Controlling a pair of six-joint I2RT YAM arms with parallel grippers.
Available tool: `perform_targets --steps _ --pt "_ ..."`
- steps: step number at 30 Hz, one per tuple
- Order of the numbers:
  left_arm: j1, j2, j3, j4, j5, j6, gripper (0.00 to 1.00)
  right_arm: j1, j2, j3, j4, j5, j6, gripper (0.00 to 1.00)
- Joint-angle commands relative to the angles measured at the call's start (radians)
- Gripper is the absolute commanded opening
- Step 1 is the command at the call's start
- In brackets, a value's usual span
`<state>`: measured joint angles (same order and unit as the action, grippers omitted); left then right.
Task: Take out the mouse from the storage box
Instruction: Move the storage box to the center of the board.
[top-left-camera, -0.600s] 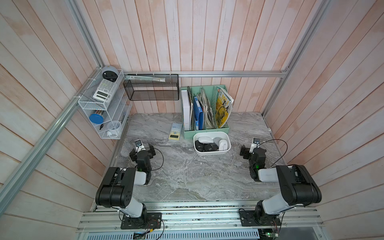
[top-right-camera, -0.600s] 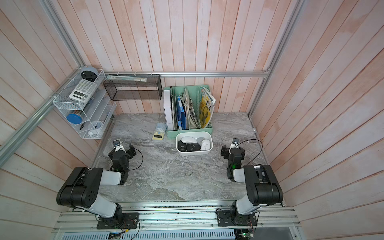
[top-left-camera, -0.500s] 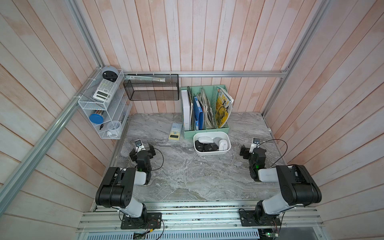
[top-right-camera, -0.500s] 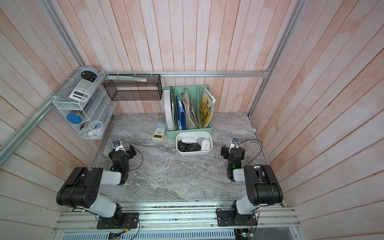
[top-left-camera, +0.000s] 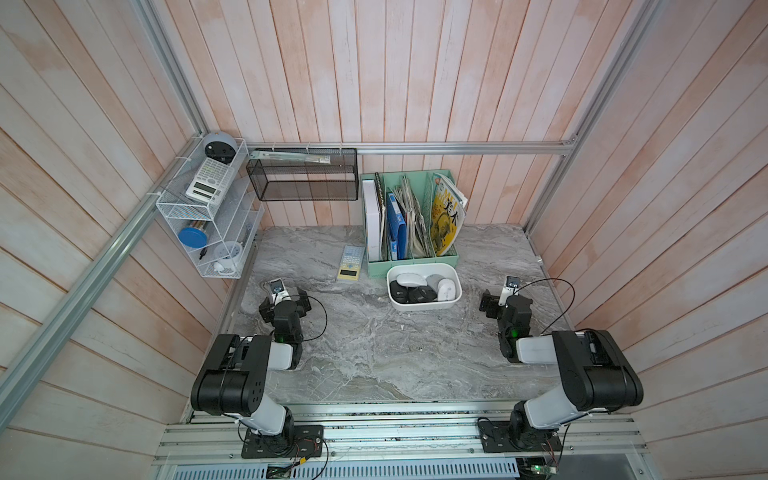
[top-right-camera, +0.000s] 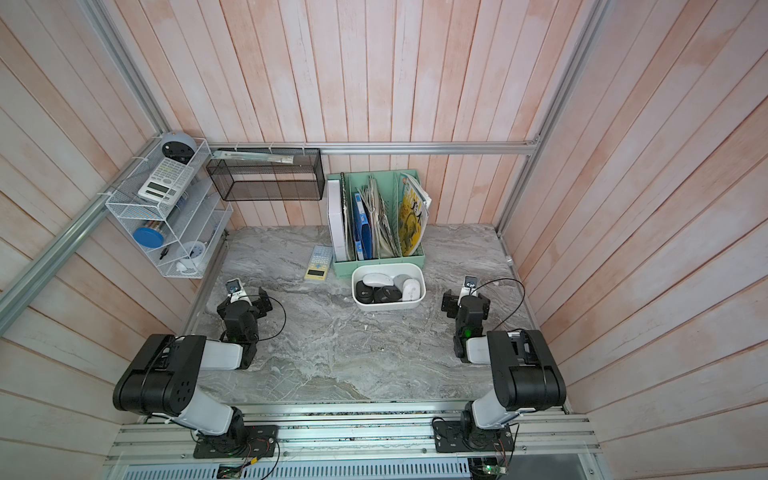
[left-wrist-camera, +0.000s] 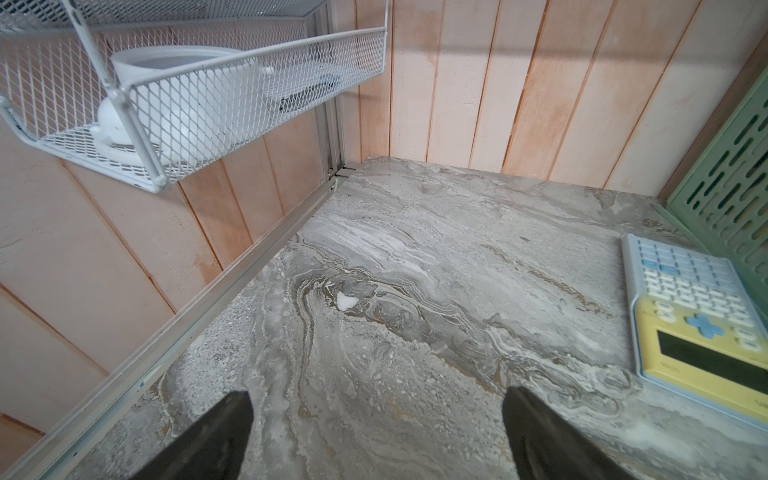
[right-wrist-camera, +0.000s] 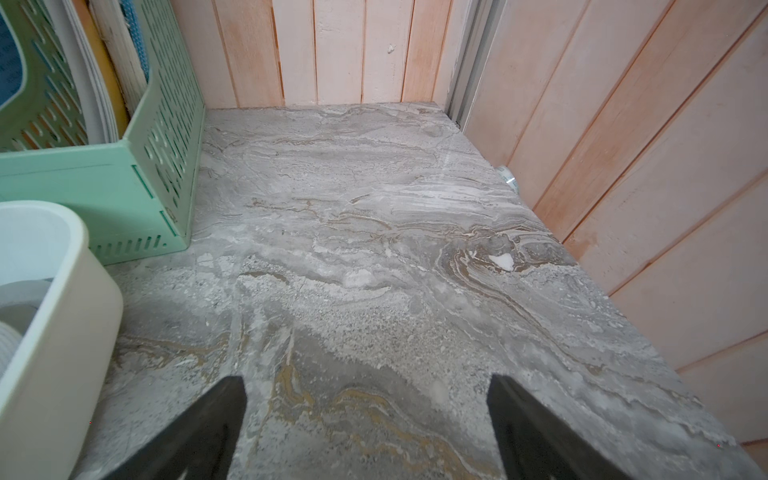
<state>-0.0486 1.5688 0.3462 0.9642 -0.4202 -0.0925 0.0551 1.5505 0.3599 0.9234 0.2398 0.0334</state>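
On the grey marbled tabletop (top-left-camera: 374, 345), between plank walls (top-left-camera: 415, 83), we see the storage box (top-left-camera: 424, 306). Left gripper (left-wrist-camera: 376, 392) and right gripper (right-wrist-camera: 366, 379) gape empty; the mice (top-left-camera: 409, 279) inside overlap, hard to count.

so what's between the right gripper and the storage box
Just bare tabletop between the right gripper and the storage box, seen in both top views.

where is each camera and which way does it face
both top views: overhead, looking down on table, storage box, left arm, right arm
left wrist: low, faces back-left corner, calculator; open left gripper shows
right wrist: low, faces back-right corner, storage box; open right gripper shows
shared: both wrists see the green organiser
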Motion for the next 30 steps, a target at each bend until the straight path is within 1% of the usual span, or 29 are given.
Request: perform_targets --steps 1,3,5,7,9,12,13,16,18,20,22,24,25,26,28,29,30 --pt "0.006 -0.006 0.013 -0.001 -0.008 -0.012 1.00 -0.005 0.007 0.015 0.000 -0.009 0.013 0.98" --pt "0.006 -0.008 0.006 0.010 -0.004 -0.003 1.00 -0.006 0.004 0.005 0.016 -0.032 0.005 0.98" --pt "0.002 -0.047 -0.025 0.040 0.034 0.014 1.00 0.003 -0.027 -0.031 0.057 -0.078 -0.020 0.97" --pt "-0.018 -0.110 -0.063 0.058 0.005 0.028 1.00 0.025 -0.078 -0.062 0.073 -0.043 -0.036 0.97" --pt "-0.048 -0.189 -0.091 0.041 -0.036 0.053 1.00 0.059 -0.150 -0.074 0.045 0.006 -0.060 0.97" --pt "-0.095 -0.348 -0.089 -0.097 -0.065 0.066 1.00 0.125 -0.296 -0.056 -0.102 0.073 -0.102 0.98" --pt "-0.104 -0.407 -0.074 -0.176 -0.059 0.050 1.00 0.138 -0.351 -0.039 -0.176 0.081 -0.088 0.98" --pt "-0.109 -0.559 -0.004 -0.407 -0.032 -0.061 1.00 0.147 -0.495 0.036 -0.412 0.034 0.022 0.97" --pt "-0.109 -0.629 0.053 -0.552 -0.018 -0.176 1.00 0.149 -0.561 0.093 -0.563 -0.018 0.120 0.97" --pt "-0.109 -0.680 0.120 -0.723 -0.015 -0.326 1.00 0.152 -0.614 0.160 -0.722 -0.064 0.209 0.98" --pt "-0.108 -0.708 0.173 -0.864 0.002 -0.438 1.00 0.148 -0.647 0.208 -0.851 -0.057 0.311 0.98" --pt "-0.106 -0.738 0.206 -0.970 0.035 -0.512 1.00 0.142 -0.672 0.233 -0.970 -0.013 0.438 0.98" --pt "-0.103 -0.757 0.221 -1.031 0.043 -0.555 1.00 0.135 -0.686 0.235 -1.014 0.012 0.505 0.98" --pt "-0.098 -0.775 0.235 -1.100 0.032 -0.603 1.00 0.114 -0.699 0.230 -1.034 -0.002 0.547 0.98" --pt "-0.067 -0.806 0.249 -1.203 0.028 -0.661 1.00 0.060 -0.701 0.211 -1.019 -0.115 0.575 0.98" --pt "-0.041 -0.821 0.245 -1.226 0.049 -0.672 1.00 0.039 -0.697 0.211 -1.030 -0.145 0.592 0.98" --pt "-0.018 -0.831 0.235 -1.234 0.081 -0.674 1.00 0.034 -0.690 0.219 -1.051 -0.147 0.597 0.98"
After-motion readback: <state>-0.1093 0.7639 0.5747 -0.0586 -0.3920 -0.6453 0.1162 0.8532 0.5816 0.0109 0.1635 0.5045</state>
